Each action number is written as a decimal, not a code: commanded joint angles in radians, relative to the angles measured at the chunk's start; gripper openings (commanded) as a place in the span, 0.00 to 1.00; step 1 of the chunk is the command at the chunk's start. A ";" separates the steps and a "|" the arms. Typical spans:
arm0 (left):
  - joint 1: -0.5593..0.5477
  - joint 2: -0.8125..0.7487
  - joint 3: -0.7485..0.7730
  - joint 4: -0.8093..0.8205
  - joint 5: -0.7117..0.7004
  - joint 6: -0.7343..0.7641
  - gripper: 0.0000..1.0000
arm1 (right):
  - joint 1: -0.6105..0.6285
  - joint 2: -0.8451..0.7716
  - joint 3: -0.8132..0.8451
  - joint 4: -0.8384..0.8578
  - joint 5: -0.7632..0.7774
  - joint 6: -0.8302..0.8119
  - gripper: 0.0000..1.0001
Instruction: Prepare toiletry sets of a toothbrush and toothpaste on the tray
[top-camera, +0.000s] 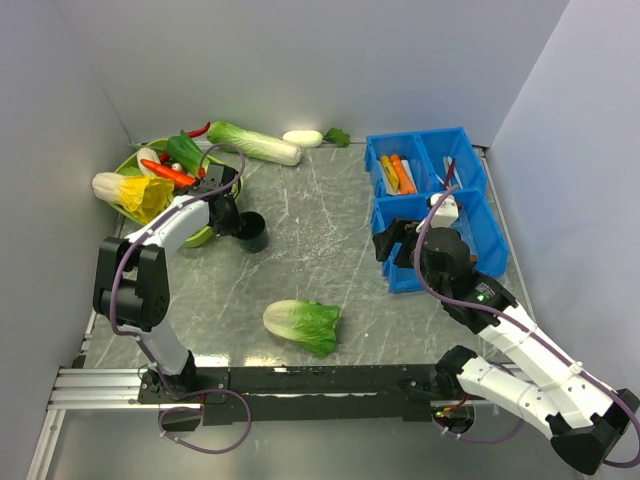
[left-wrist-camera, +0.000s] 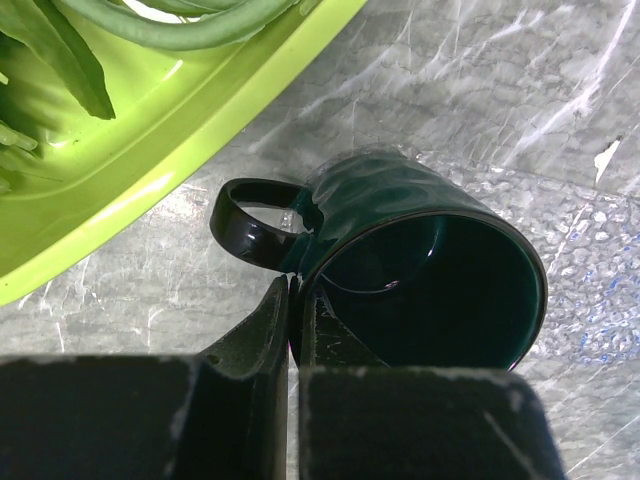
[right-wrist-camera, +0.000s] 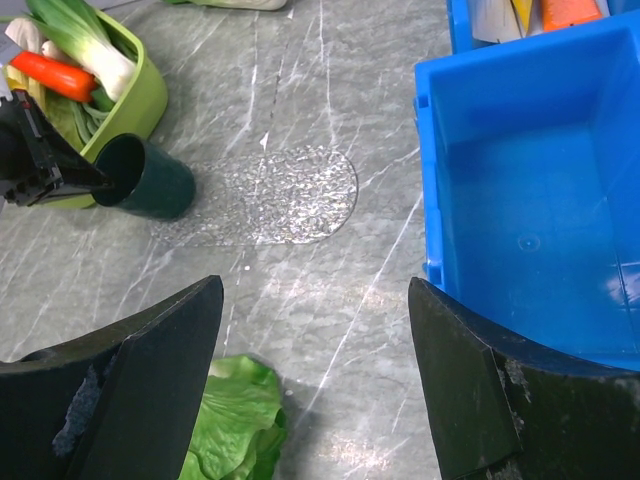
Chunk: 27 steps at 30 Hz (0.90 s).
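Toothpaste (top-camera: 397, 174) in far compartment of blue bin (top-camera: 470, 133), toothbrush (top-camera: 409, 178) perhaps beside

No legible text or labels

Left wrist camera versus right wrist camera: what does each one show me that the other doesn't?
Only the left wrist view: the handle of the mug. Only the right wrist view: the open right hand, the blue bin with a bare floor, the lettuce, and a carrot in the bowl. Both: the mug, the left hand shut on its rim, the lime bowl, the clear tray and the grey table.
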 joint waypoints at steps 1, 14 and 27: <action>0.004 -0.009 0.030 0.036 -0.019 -0.015 0.01 | -0.003 0.002 0.016 0.009 0.011 -0.013 0.82; 0.004 -0.058 0.012 0.018 -0.035 -0.013 0.01 | -0.005 0.019 0.013 0.016 0.000 -0.013 0.82; 0.004 -0.104 -0.022 0.027 0.011 -0.026 0.01 | -0.005 0.030 0.009 0.019 -0.009 -0.011 0.82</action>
